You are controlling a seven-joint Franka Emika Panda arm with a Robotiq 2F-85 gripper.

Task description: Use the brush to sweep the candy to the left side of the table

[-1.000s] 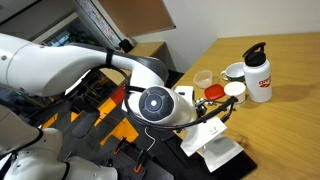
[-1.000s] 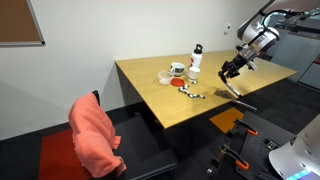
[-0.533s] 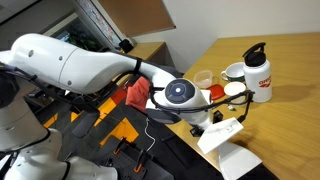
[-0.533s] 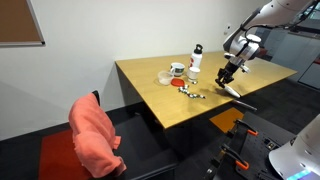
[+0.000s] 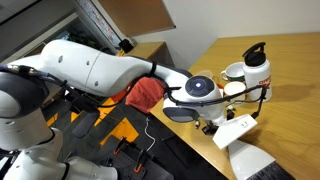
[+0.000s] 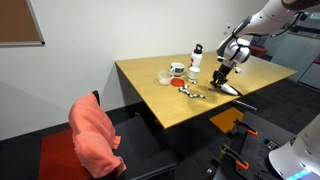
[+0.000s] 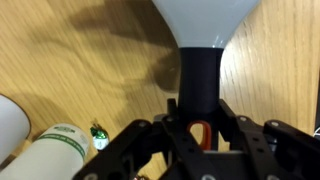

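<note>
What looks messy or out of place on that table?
The candy lies scattered loose on the table beside the red dish, not in any bowl. The bottle stands upright, and nothing looks broken.

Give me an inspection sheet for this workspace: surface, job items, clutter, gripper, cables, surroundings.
Surface: table, light wood, smooth.
Job's things: brush held low beside the candy; cannot tell whether it touches the wood. The candy is clustered near the table's edge.
Clutter: white bottle, mug, small cup, red dish, all grouped behind the candy.
Gripper: gripper partly open around the brush's handle.
Cables: thin cable looping below the arm.
Surroundings: red cloth draped over a chair; board on the wall.
</note>
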